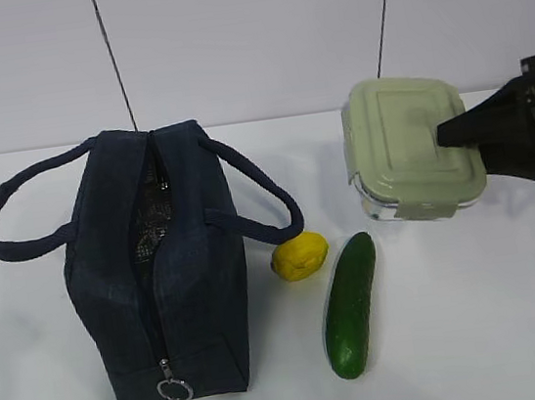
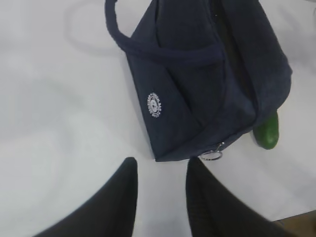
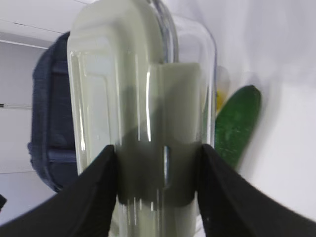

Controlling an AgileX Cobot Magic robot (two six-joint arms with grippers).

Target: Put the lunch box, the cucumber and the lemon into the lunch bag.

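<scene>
One tool, the right tool (image 3: 157, 173), clamps the lunch box (image 1: 410, 147) by its edge, raised right of the lunch bag (image 1: 158, 264). Keep it level; aim for the zipper gap. The left tool (image 2: 160, 197) hovers open.

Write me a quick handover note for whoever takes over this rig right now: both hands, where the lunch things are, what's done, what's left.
Right hand: shut on the pale green-lidded clear lunch box, held from its right side, tilted, at the back right of the table.
Left hand: open and empty, hovering near the ring-pull end of the dark navy fabric lunch bag.
Bag: standing on the left, zipper open along the top.
Small yellow lemon: on the table beside the bag's right side.
Long dark green cucumber: lying just right of the lemon.
Done: lunch box gripped.
Left: all three items must go into the bag.
</scene>
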